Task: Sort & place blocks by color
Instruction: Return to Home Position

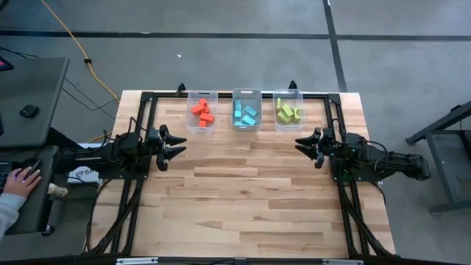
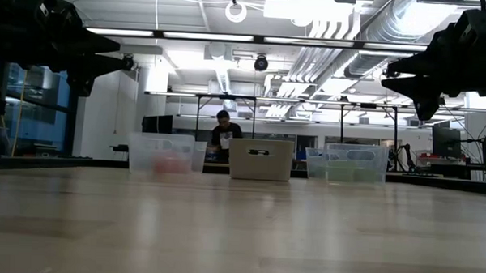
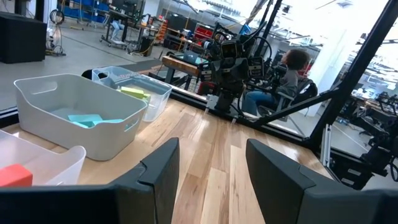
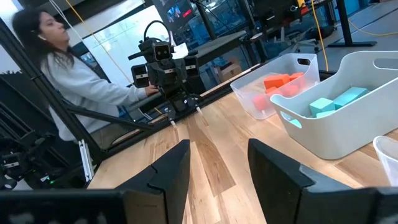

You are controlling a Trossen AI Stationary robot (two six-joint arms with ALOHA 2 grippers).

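Blocks (image 1: 246, 115) lie in bins (image 1: 246, 91); left tool (image 1: 181, 145), right tool (image 1: 300, 144) gape.

Small solid blocks, cubes and short bars, lie sorted into three heaps by colour. The light blue blocks (image 1: 246, 114) lie jumbled inside the grey bin (image 1: 246, 93). The red-orange blocks (image 1: 202, 112) fill the left clear bin (image 1: 202, 93) just beside the grey bin. The yellow-green blocks (image 1: 288, 112) fill the right clear bin (image 1: 288, 93) on the grey bin's other side.
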